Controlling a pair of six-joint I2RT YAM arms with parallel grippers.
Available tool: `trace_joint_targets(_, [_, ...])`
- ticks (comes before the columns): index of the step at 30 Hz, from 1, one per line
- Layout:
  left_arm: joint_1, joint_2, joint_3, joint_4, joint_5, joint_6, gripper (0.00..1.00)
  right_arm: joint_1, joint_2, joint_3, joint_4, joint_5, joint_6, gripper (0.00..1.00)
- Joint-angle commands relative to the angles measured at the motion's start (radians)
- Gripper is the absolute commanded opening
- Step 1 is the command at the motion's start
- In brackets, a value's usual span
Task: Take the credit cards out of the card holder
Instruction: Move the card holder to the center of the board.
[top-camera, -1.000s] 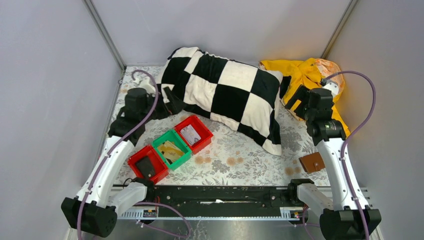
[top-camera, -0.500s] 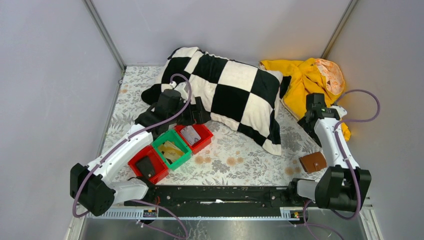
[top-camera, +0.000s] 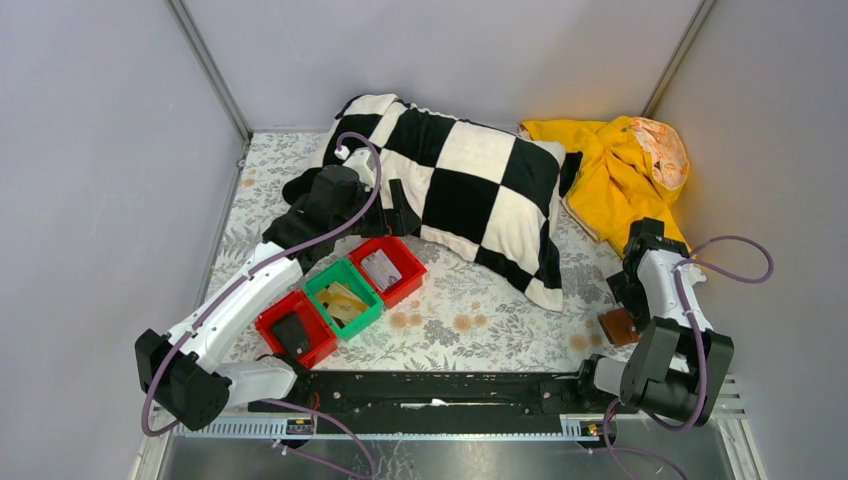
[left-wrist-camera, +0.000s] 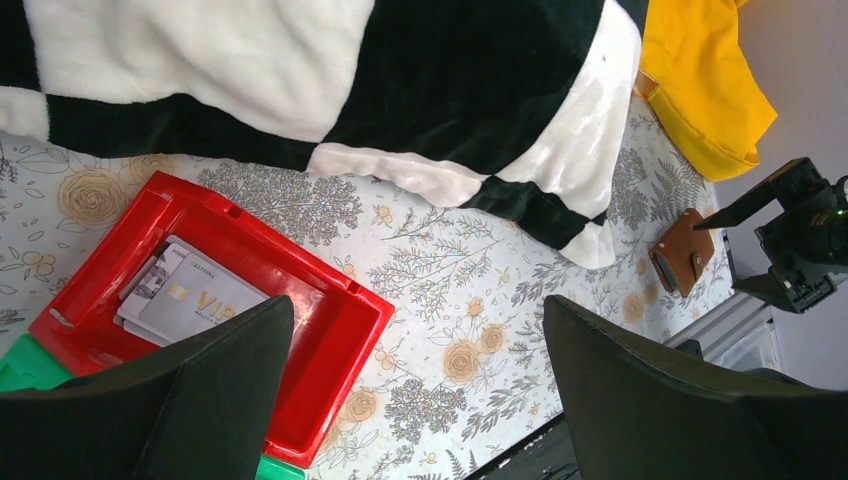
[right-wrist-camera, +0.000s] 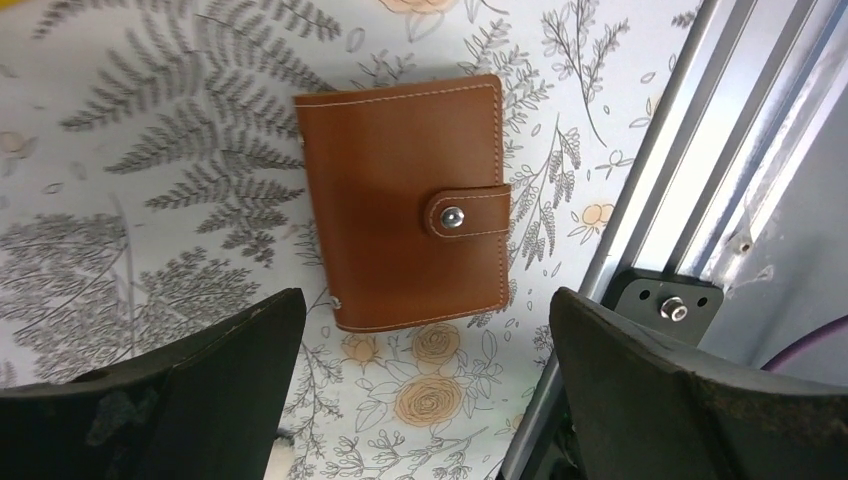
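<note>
Table: floral cloth (top-camera: 470, 300), grey walls round it, a metal rail (right-wrist-camera: 700, 150) along the near edge.
Card holder: brown card holder (right-wrist-camera: 405, 200) lies flat on the cloth at the near right corner, just beside the rail.
Holder axis: long axis runs roughly along the near edge, a bit skewed to the rail.
Holder facing: outer face up, strap snapped over the long edge that faces the rail, stud showing.
Right gripper: right gripper (right-wrist-camera: 425, 310) hangs over the holder, jaws spread wide, one finger off each long side, gripping nothing.
Left gripper: left gripper (left-wrist-camera: 412, 320) is above the far red bin (top-camera: 390, 265) near the table's middle left, jaws spread wide, nothing between them.
Bins: far red bin, green bin (top-camera: 345, 297) and near red bin (top-camera: 297, 328) sit touching in a diagonal row toward the near left corner.
Cards: a grey card (left-wrist-camera: 190, 300) marked VIP lies on top in the far red bin.
Other stuff: checkered pillow (top-camera: 460, 190) across the far side, yellow garment (top-camera: 620, 165) in the far right corner.
Hidden: holder is shut, so its inside can't be seen.
Hidden, top view: right arm covers part of the holder, most of it shows.
Hard to read: yellowish things in the green bin and a dark item in the near red bin, can't tell what they are.
Cut off: left wrist view clips the pillow and the garment.
</note>
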Motion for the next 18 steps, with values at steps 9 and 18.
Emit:
trace_joint_targets(9, [-0.005, -0.019, 0.024, 0.011, -0.021, 0.006, 0.99, -0.107, 0.052, -0.097, 0.152, -0.153, -0.074, 1.0])
trace_joint_targets(18, [-0.011, -0.003, 0.027, 0.011, -0.004, 0.004, 0.99, -0.114, 0.134, -0.131, 0.227, -0.17, -0.074, 1.0])
